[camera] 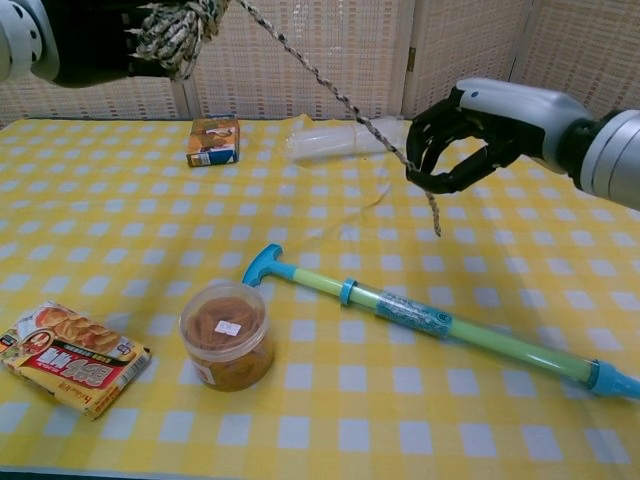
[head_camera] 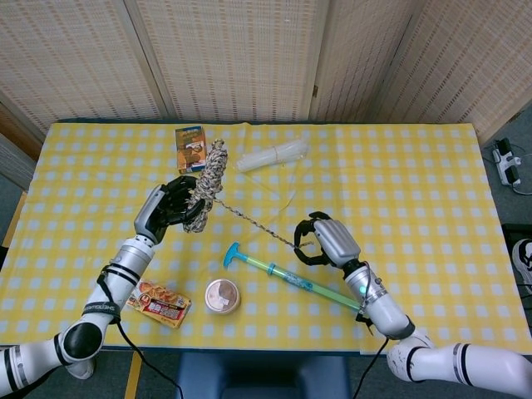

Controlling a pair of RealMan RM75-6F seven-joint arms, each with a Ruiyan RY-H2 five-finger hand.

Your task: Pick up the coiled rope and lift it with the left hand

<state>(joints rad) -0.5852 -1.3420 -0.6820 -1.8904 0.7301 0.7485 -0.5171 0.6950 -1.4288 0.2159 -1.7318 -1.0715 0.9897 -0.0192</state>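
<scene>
The coiled rope is bunched in my left hand, whose fingers wrap it, well above the yellow checked tablecloth. One loose strand runs taut to my right hand, fingers curled around it. I judge the lift mostly done; freeing that strand remains.

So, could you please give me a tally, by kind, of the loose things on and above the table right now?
Rope, held up by the left hand: 1
Snack packets: 2, the box and the flat packet
Round tub: 1
Long pump toy: 1
Clear plastic bag: 1
Total: 6
</scene>
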